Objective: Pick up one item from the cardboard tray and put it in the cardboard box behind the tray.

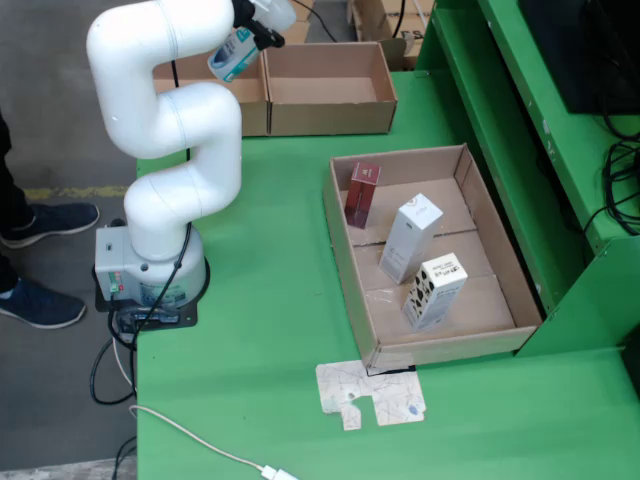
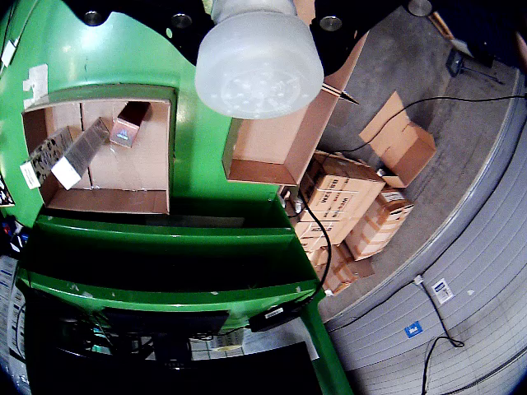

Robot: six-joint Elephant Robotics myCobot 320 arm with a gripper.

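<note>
My gripper [image 1: 252, 28] hangs high at the back of the still view, shut on a white bottle with a blue label [image 1: 232, 55]. The bottle hovers tilted above the pair of open cardboard boxes [image 1: 330, 117], near the wall between them. From the gripper's camera, the bottle's round white base [image 2: 258, 58] fills the top, with an open box [image 2: 263, 144] just below it. The cardboard tray [image 1: 340, 250] on the green table holds a dark red carton [image 1: 362, 193], a white carton [image 1: 410, 238] and a black-and-white patterned carton [image 1: 434, 291]. The tray [image 2: 107, 200] shows at left in the gripper's view.
The white arm's base [image 1: 150, 270] stands at the table's left edge. A flat piece of cardboard [image 1: 370, 395] lies in front of the tray, and a white cable [image 1: 190, 440] runs near the front. A green shelf frame [image 1: 520, 150] rises to the right. A person's shoes [image 1: 40, 300] stand on the floor.
</note>
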